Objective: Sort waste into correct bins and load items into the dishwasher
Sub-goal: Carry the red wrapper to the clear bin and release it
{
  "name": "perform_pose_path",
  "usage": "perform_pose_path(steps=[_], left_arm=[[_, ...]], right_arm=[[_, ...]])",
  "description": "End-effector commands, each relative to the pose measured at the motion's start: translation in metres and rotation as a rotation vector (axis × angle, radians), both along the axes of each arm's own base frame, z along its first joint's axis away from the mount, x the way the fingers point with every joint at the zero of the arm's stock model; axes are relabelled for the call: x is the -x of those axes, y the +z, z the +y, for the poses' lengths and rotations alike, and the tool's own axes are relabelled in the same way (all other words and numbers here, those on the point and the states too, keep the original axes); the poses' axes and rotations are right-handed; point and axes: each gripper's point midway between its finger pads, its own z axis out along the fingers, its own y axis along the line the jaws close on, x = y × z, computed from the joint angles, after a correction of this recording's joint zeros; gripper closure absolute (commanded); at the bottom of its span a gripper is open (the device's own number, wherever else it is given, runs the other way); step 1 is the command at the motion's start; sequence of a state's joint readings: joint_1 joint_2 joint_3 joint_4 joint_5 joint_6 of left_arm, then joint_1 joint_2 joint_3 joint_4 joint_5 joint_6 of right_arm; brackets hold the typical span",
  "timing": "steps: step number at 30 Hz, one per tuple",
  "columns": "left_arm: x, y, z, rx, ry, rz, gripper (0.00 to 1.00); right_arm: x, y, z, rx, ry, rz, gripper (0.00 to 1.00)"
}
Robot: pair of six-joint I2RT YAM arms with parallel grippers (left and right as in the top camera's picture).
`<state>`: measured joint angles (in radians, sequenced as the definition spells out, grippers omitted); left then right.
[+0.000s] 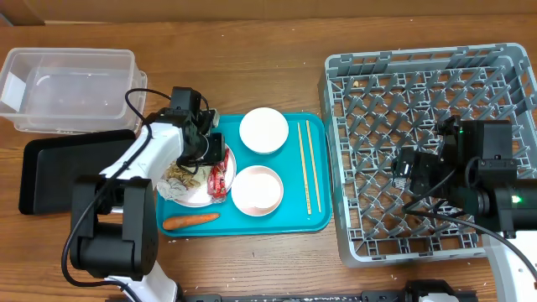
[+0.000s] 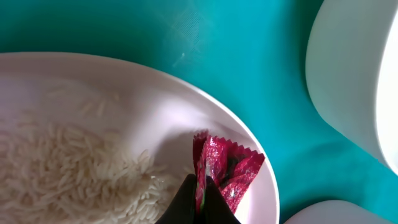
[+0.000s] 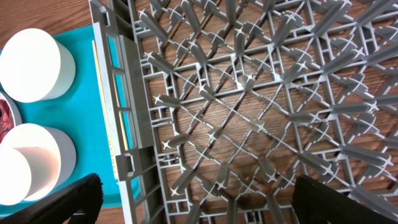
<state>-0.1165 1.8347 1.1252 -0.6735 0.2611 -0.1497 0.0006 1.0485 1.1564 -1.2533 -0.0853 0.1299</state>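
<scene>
The likeliest failure is a weak hold. The left fingers (image 2: 186, 208) are closing on just the lower edge of the red wrapper (image 2: 225, 169), and a crinkled foil like this looks slick enough to be slipping free during a lift. If it does, it is probably falling back onto the white plate (image 2: 143, 93), onto the teal tray (image 1: 312, 220) or onto the worktop (image 1: 252, 50) on the way to a bin. A second worry is the loose rice (image 2: 74, 162) lying just beside the wrapper. Grains clinging to the foil would be travelling with it into the wrong waste. The fingertips are also working very close to the plate's surface, so a sideways pull could be dragging the plate toward the nearer white bowl (image 1: 257, 190).

The wrapper is sitting at the right edge of the plate, near the rim. Its lower part is pinched between the two dark fingertips, while its crumpled upper part is fanning out above and to the right of them. The clear tub (image 1: 71, 84) and the black bin (image 1: 50, 172) are standing close together to the left.

The right fingers (image 3: 339, 199) are spread wide and gripping nothing, hovering over the grey dish rack (image 3: 249, 124), well apart from the wrapper
</scene>
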Motion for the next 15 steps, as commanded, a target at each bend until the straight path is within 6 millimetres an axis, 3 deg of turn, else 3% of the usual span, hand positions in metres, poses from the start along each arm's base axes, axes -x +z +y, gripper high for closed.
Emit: perform_pose_path(steps=[1,8,15], left_arm=[[-0.018,0.019,0.001,-0.005,-0.001,-0.048,0.96],[-0.044,0.073,0.028,-0.067,0.059,-0.094,0.96],[-0.085,0.138,0.088,-0.196,0.196,-0.241,0.96]], right_arm=[[-0.003,0.01,-0.002,0.009,-0.005,-0.032,0.0],[-0.003,0.01,-0.002,0.01,-0.005,-0.033,0.0],[0.0,0.008,-0.004,0.017,-0.009,-0.016,0.0]])
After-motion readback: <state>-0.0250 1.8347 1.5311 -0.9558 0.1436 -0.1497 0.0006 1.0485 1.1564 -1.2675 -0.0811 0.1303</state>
